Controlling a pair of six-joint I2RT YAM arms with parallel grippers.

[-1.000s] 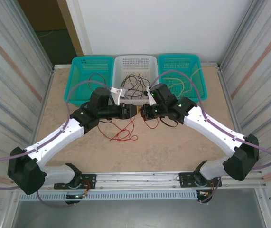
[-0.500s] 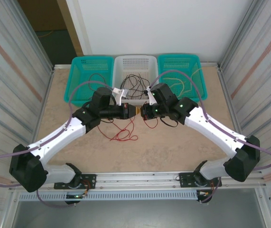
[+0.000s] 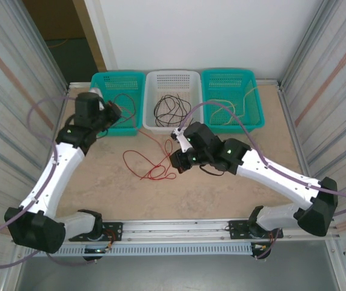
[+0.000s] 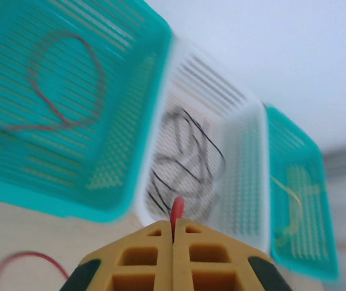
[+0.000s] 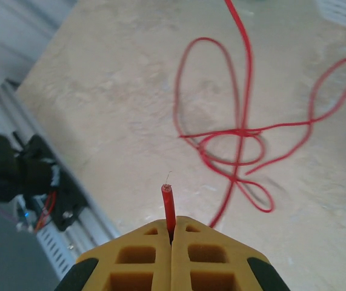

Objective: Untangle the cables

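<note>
Protruding red cable [image 5: 243, 131] tip; right end effector [image 5: 173, 230]

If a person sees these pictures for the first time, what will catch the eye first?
A thin red cable lies knotted in loops mid-table; the left gripper by the baskets and the right gripper near the knot each pinch a red cable end. Three plastic baskets line the far edge: left teal basket, white basket, right teal basket.

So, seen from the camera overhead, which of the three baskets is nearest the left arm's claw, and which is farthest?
1. The left teal basket, at the back left, right beside the left gripper.
2. The white basket, in the middle of the row.
3. The right teal basket, at the far right end.
</note>
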